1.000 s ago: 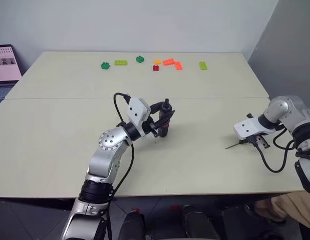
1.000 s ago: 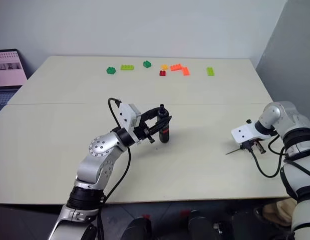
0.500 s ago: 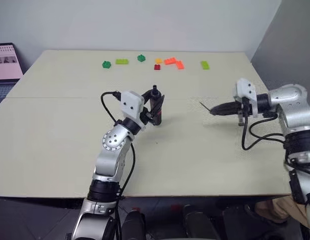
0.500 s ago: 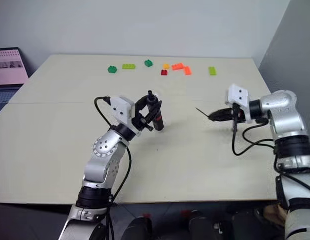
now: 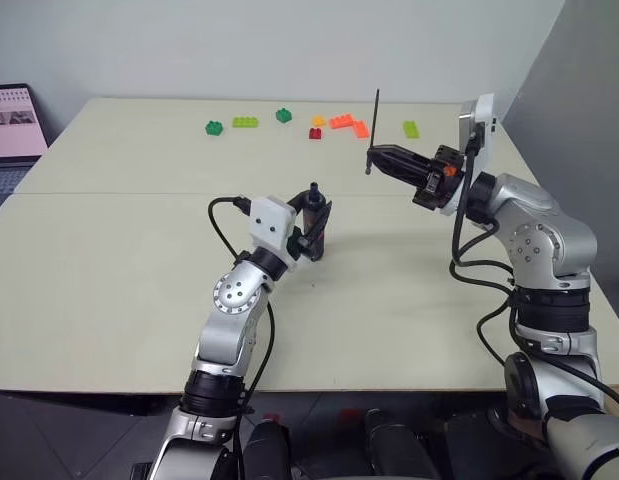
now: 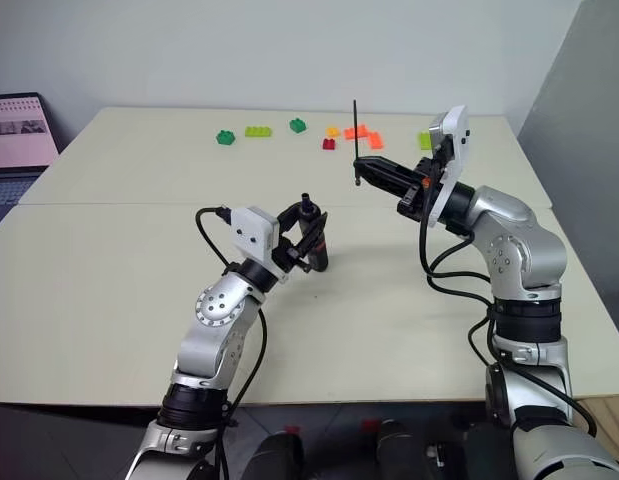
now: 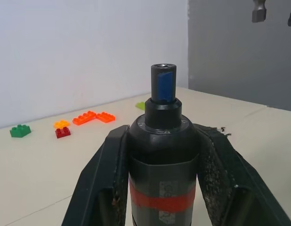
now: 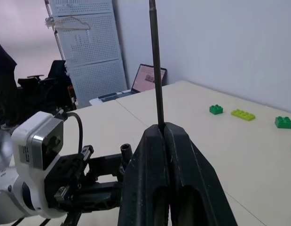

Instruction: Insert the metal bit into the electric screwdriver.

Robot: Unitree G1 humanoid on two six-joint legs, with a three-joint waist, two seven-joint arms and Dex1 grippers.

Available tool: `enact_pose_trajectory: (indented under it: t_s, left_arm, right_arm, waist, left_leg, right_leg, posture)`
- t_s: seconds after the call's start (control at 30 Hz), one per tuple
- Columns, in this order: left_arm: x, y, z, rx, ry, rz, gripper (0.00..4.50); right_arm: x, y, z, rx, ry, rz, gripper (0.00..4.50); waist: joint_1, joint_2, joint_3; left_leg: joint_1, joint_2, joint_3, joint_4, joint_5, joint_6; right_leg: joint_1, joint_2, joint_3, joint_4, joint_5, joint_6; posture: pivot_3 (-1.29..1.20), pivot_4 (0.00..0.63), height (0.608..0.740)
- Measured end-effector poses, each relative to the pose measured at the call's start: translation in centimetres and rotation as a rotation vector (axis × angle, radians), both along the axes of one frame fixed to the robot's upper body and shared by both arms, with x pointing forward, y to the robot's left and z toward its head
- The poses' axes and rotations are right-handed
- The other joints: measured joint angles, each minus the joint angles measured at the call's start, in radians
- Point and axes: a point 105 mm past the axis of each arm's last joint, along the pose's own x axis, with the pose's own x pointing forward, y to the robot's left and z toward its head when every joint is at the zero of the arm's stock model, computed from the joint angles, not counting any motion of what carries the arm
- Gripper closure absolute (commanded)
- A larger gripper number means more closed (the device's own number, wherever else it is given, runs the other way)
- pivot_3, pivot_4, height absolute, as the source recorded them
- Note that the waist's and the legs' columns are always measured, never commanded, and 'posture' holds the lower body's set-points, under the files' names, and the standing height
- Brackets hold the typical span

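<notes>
The left gripper [image 5: 315, 222] was clenched on the screwdriver [image 5: 316, 225], holding it upright near the middle of the table [image 5: 109, 260], its base at or just above the tabletop (contact could not be told). In the left wrist view the two black fingers [image 7: 100, 179] pressed against either side of the black barrel [image 7: 163, 160], with the red band between them and the open socket at the top end pointing up.

The right gripper [image 5: 377, 156] was raised above the table, to the right of the screwdriver and farther back, pointing toward the robot's left. Its jaws were pinched tight on the bit [image 5: 375, 118], which stood nearly vertical from the fingertips, its free end up. The right wrist view showed the thin grey rod [image 8: 155, 66] rising straight out of the closed black fingers [image 8: 157, 169], with the left gripper and screwdriver [image 8: 125, 151] lower and beyond them. Bit and screwdriver were well apart, not touching.

Along the far edge of the table lay scattered toy bricks: green ones [image 5: 211, 129], a red one [image 5: 315, 133], orange ones [image 5: 346, 124] and a light green one [image 5: 410, 129]. A laptop [image 5: 11, 120] sat past the table's left edge.
</notes>
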Motion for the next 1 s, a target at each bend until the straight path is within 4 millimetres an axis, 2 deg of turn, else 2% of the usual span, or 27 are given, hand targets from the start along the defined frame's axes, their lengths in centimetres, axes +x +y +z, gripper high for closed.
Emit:
enact_pose_trajectory:
  t_s: [0.33,0.43,0.6,1.0]
  left_arm:
    - [-0.7,-1.0,0.7,-0.032,0.009,-0.032,2.86]
    - [-0.8,-1.2,1.0,-0.041,-0.001,-0.025,2.86]
    - [-0.5,-1.1,0.3,-0.020,0.015,0.021,2.86]
    - [-0.3,-1.5,0.0,-0.014,-0.004,0.041,2.86]
  right_arm:
    - [-0.4,1.4,1.3,0.026,-0.030,0.067,4.50]
    - [-0.3,1.6,1.2,0.031,-0.026,0.070,4.50]
    - [-0.5,2.5,0.9,0.027,-0.028,0.094,4.50]
    - [-0.5,4.4,0.9,0.043,-0.067,0.085,4.50]
  waist:
    - [0.000,0.000,0.000]
    - [0.000,0.000,0.000]
    - [0.000,0.000,0.000]
    - [0.000,0.000,0.000]
  left_leg:
    - [-0.004,0.000,-0.001,0.000,0.000,0.000]
    - [-0.004,0.000,-0.001,0.000,0.000,0.000]
    - [-0.005,0.000,-0.001,-0.001,0.000,0.000]
    - [-0.005,0.000,-0.001,-0.001,0.000,0.000]
  right_leg:
    - [-0.003,0.000,-0.001,-0.002,0.001,-0.001]
    - [-0.003,0.000,-0.001,-0.002,0.001,-0.001]
    - [-0.004,0.000,-0.002,-0.002,0.001,-0.001]
    - [-0.004,0.000,-0.002,-0.002,0.000,-0.001]
  posture:
    - [0.00,0.150,0.740]
    - [0.00,0.150,0.740]
    - [0.00,0.150,0.740]
    - [0.00,0.150,0.740]
